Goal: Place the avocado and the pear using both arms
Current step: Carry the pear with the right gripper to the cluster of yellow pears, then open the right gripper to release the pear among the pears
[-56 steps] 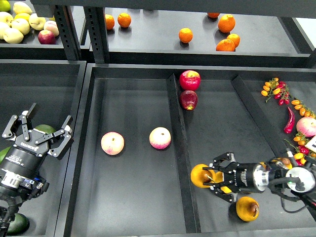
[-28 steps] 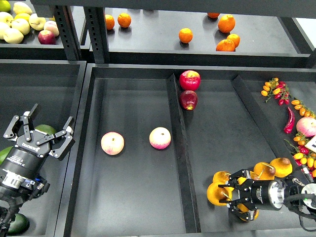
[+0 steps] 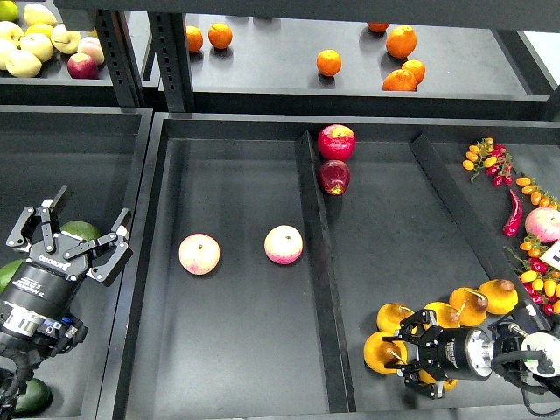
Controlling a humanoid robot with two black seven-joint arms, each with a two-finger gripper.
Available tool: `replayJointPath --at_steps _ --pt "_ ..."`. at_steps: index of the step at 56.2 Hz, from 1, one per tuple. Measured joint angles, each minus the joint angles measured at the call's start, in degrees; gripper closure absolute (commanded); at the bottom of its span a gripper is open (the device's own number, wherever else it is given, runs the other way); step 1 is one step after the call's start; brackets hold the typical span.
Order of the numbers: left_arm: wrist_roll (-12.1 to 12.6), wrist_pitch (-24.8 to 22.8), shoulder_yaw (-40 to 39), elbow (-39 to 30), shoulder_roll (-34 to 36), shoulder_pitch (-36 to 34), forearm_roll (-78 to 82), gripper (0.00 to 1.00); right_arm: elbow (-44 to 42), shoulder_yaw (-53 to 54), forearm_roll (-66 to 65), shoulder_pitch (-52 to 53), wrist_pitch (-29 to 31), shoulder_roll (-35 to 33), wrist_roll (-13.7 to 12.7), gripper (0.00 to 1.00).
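The avocado (image 3: 81, 231), dark green, lies in the left bin and is partly hidden behind my left gripper (image 3: 86, 215). That gripper is open, with its fingers spread either side of the avocado. I cannot tell whether it touches. My right gripper (image 3: 395, 353) lies low in the front right compartment, pointing left. It is letting go of the golden-yellow pear (image 3: 381, 353), which is down at the compartment floor next to several other pears (image 3: 468, 304).
A brighter green avocado (image 3: 7, 273) and a darker one (image 3: 31, 395) lie by my left arm. Two pale pink apples (image 3: 199, 254) sit in the middle compartment and two red apples (image 3: 336, 142) behind the divider (image 3: 322, 289). Oranges are on the back shelf, peppers and tomatoes far right.
My right gripper has carried the pear from near the divider toward the front, down beside the other pears. The left gripper has barely moved.
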Motion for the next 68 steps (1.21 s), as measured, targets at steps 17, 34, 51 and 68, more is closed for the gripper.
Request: replayJointPath --at_steps 17,34,51,68 --pt "0.0 0.0 -0.1 0.0 0.0 0.2 0.0 0.01 0.0 0.4 0.0 0.3 -0.7 0.2 0.0 0.18" --pt "0.0 0.0 -0.1 0.0 0.0 0.3 0.1 0.01 2.3 5.8 0.7 1.2 -2.9 0.2 0.0 0.11" --pt "0.0 0.0 0.0 0.0 0.0 0.5 0.1 0.01 2.0 30.6 1.1 3.1 -10.4 15.2 0.0 0.07" --pt "0.0 0.0 -0.1 1.7 0.0 0.5 0.2 0.01 -3.3 54.9 0.0 -3.7 -9.3 35.0 0.0 0.01"
